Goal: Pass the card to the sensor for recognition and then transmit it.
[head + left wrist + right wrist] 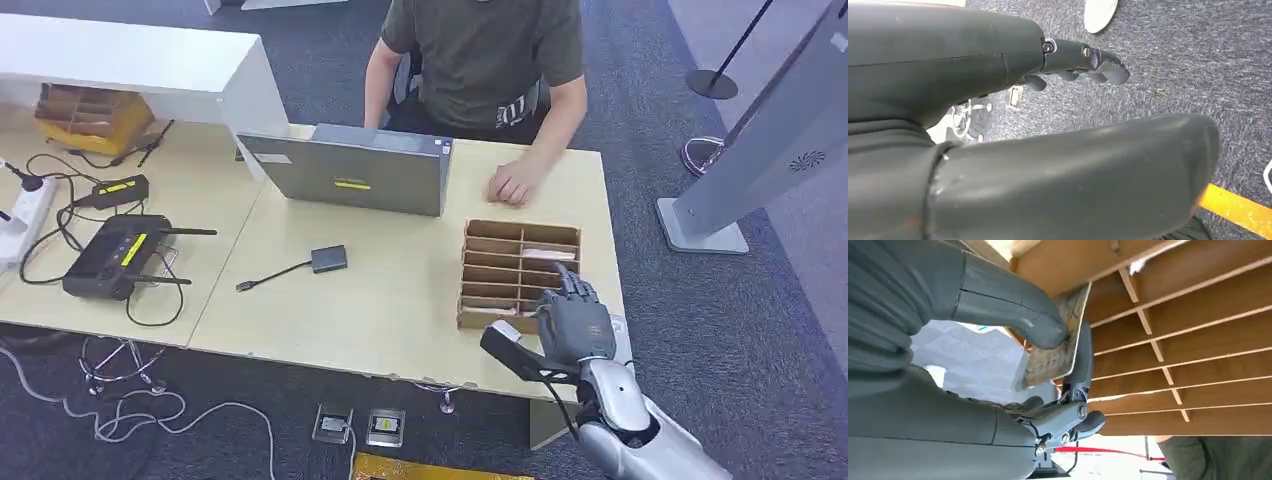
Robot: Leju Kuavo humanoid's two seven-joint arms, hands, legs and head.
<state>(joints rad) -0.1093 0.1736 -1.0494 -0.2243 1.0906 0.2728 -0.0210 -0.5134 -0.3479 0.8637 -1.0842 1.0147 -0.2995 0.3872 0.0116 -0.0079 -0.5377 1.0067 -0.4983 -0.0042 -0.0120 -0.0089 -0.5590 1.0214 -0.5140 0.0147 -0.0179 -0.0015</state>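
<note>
My right hand [572, 322] is over the near right corner of a wooden slotted box [497, 272] on the table. In the right wrist view the hand [948, 390] pinches a worn, pale card [1054, 354] between thumb and a finger, right at the box's dividers [1198, 340]. A small dark sensor [328, 258] with a cable lies on the table left of the box. My left hand [1048, 165] hangs over the carpet, fingers apart and holding nothing.
A person sits behind the table with one hand [514, 183] resting near the box, behind a grey laptop [350, 170]. Another pale card [548, 254] lies in a far slot. A black router [112, 255], cables and a power strip are at the left.
</note>
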